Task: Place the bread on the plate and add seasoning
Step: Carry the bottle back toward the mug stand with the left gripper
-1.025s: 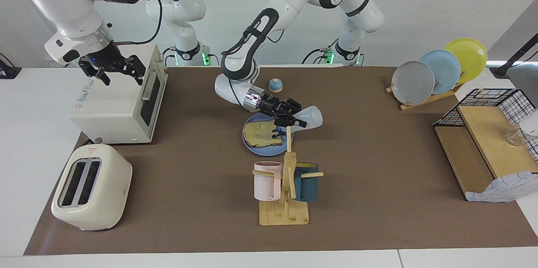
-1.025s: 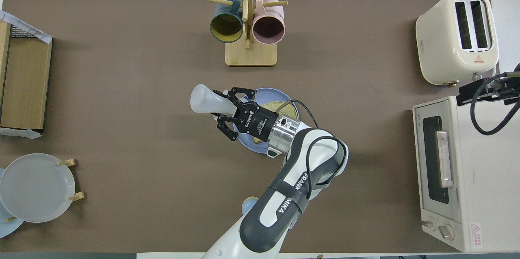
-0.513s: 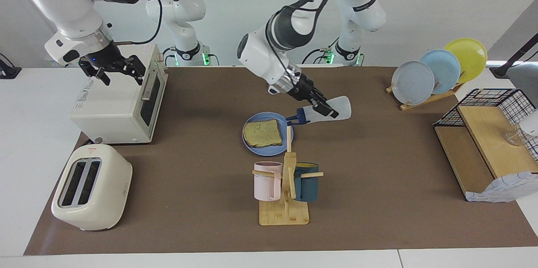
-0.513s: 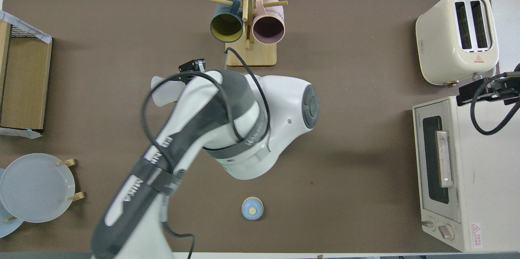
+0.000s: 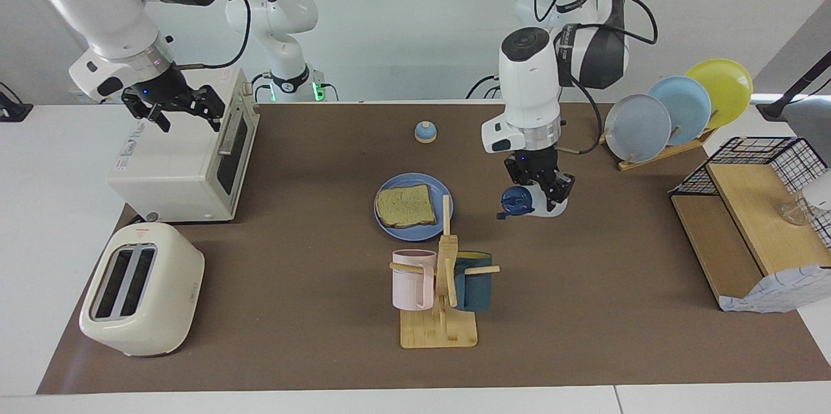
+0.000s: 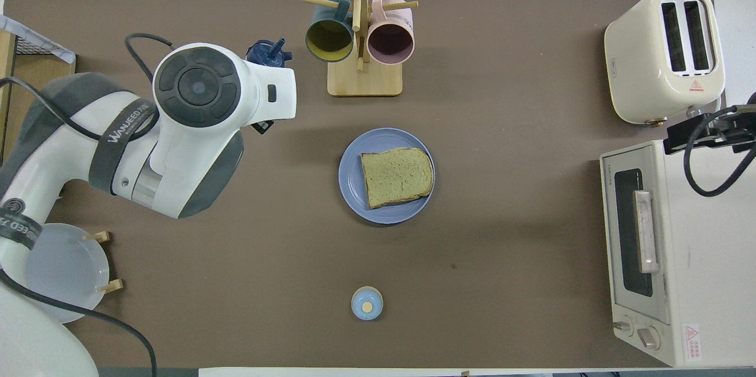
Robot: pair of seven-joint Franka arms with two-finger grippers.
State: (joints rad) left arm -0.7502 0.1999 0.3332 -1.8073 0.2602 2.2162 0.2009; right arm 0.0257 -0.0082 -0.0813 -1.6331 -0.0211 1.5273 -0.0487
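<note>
We see the bread point(image 5: 405, 206) lying flat on the plate point(image 5: 384, 218) in the middle of the tabletop point(image 5: 584, 310), its crust inside the rim on all sides. The left tool point(image 5: 539, 191) points down at a slight tilt over the tabletop beside the plate, toward the left arm's end, and its fingers are closed around the seasoning point(image 5: 529, 201). The bottle's dark cap faces the plate, and its pale body is mostly hidden by the fingers; it is held clear of the tabletop. From overhead only the cap point(image 6: 266, 52) shows past the arm's wrist, close to the mug rack point(image 6: 360, 40) that stands at the edge farthest from the robots. The right tool point(image 5: 176, 106) waits over the oven point(image 5: 175, 164) near the right arm's end, its fingers spread apart and holding nothing. A toaster point(image 5: 139, 287) sits toward the corner at that end farthest from the robots.
</note>
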